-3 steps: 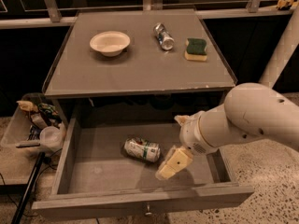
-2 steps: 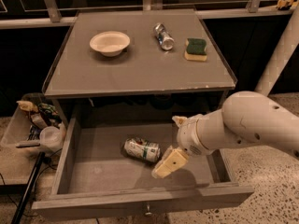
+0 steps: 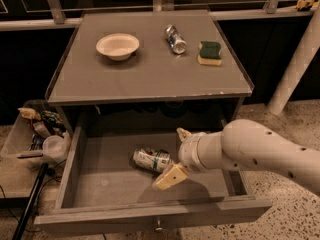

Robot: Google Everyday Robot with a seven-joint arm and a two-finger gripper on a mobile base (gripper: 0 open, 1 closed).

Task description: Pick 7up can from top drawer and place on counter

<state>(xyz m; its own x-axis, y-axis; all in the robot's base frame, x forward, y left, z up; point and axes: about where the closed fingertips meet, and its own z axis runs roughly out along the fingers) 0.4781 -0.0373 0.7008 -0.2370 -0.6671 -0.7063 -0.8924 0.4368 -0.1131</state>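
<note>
In the camera view I see the small white-and-green 7up can [image 3: 150,160] lying on its side on the floor of the wide grey wooden top drawer [image 3: 125,215], near the middle. The drawer is pulled open. The cream two-finger gripper [image 3: 171,158] is inside the drawer too, at the can's right end, with its fingers spread apart and clamped on nothing. Above the drawer is the flat grey counter [image 3: 150,79]; it carries a white round bowl [image 3: 117,46], a silver-blue can [image 3: 175,39] and a green-and-yellow sponge [image 3: 210,52].

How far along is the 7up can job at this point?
Done: the top drawer is pulled open. In hand: the open gripper is down in the drawer at the 7up can, not gripping it. Left: grasp, lift, set it on the counter.
</note>
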